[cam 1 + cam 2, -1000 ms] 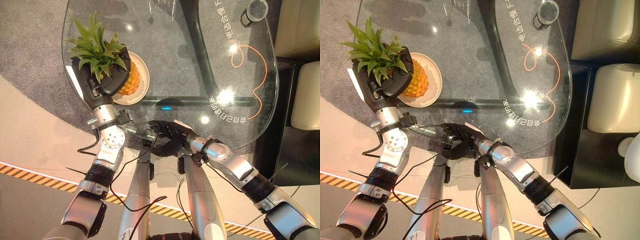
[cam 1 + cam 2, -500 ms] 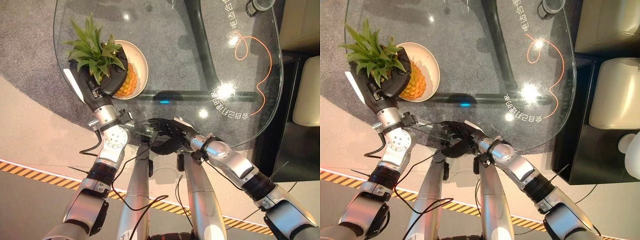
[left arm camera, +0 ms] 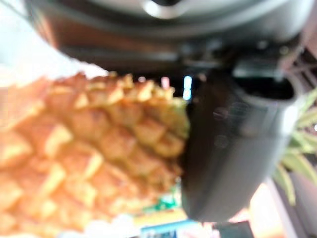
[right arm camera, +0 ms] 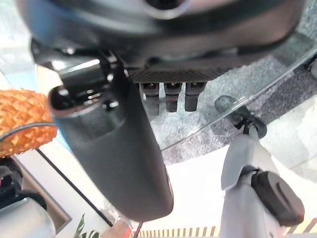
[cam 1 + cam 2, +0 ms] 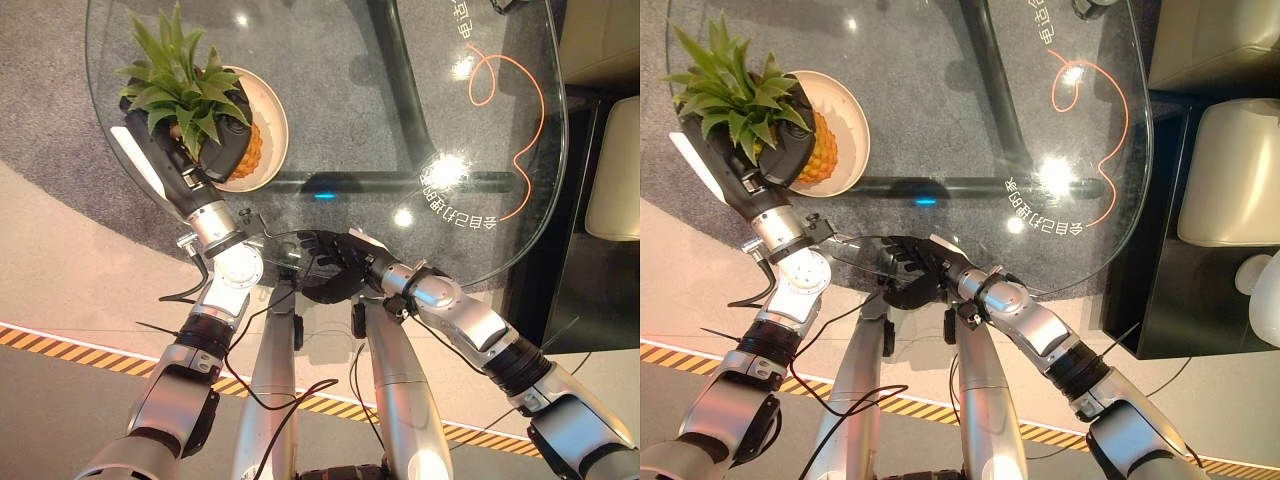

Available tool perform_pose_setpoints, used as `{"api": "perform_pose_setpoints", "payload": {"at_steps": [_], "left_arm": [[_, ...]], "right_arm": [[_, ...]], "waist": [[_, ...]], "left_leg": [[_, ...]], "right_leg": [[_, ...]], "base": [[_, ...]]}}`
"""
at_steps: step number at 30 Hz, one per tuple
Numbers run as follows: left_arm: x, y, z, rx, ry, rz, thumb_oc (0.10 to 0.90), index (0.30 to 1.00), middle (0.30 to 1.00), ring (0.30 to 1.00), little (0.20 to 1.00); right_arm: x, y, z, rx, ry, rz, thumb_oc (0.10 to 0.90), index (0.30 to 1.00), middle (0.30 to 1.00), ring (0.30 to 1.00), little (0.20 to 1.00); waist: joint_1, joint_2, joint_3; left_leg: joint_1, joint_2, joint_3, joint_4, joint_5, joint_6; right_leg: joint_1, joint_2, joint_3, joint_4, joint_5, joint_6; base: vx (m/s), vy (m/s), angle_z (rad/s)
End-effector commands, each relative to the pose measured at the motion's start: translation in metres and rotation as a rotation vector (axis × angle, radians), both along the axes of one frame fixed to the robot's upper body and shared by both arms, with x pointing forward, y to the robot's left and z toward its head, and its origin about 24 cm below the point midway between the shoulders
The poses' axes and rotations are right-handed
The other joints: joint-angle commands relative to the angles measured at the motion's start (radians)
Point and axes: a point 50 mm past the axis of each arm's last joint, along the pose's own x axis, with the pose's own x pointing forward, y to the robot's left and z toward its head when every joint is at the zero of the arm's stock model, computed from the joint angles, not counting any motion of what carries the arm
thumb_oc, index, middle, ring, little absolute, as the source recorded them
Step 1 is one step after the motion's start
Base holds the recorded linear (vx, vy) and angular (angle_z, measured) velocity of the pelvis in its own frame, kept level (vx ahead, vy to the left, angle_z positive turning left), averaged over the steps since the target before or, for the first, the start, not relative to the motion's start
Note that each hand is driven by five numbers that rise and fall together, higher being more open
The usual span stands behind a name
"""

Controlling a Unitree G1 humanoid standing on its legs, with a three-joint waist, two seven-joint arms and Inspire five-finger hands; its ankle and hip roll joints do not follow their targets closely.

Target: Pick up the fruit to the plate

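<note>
Left robot hand (image 5: 222,150) clamped on pineapple (image 5: 243,155), fruit over cream plate (image 5: 268,125) on glass bench (image 5: 380,120). Right robot hand (image 5: 335,270) open, empty, near bench edge. Risk: top-heavy fruit tips off plate on release.

white mirrored lettering on the glass desk (image 5: 350,120) at about 3 o'clock, beside an orange looping line (image 5: 515,130), unreadable
</note>
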Motion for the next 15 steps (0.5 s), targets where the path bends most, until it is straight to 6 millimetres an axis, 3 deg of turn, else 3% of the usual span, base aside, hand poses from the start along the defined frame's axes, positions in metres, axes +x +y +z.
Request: {"api": "perform_pose_setpoints", "payload": {"at_steps": [1,15], "left_arm": [[-0.019,-0.009,0.056,0.039,-0.359,-0.061,0.100,0.300,0.300,0.300,0.200],[-0.004,-0.001,0.061,-0.005,-0.271,-0.047,0.100,0.300,0.300,0.300,0.200]], "right_arm": [[-0.015,0.023,0.018,0.156,-0.045,0.144,0.800,0.900,0.900,0.900,0.900],[-0.011,0.025,0.021,0.160,-0.044,0.137,0.800,0.900,0.900,0.900,0.900]], "waist": [[0.021,-0.010,-0.026],[0.008,-0.016,-0.026]], "left_leg": [[-0.017,-0.044,0.038,0.090,-0.060,0.021],[-0.042,-0.046,0.039,0.091,-0.056,0.013]], "right_leg": [[0.009,0.053,0.033,-0.119,0.102,0.042],[-0.013,0.057,0.037,-0.126,0.110,0.042]], "base": [[0.00,0.000,0.00],[0.00,0.000,0.00]]}}
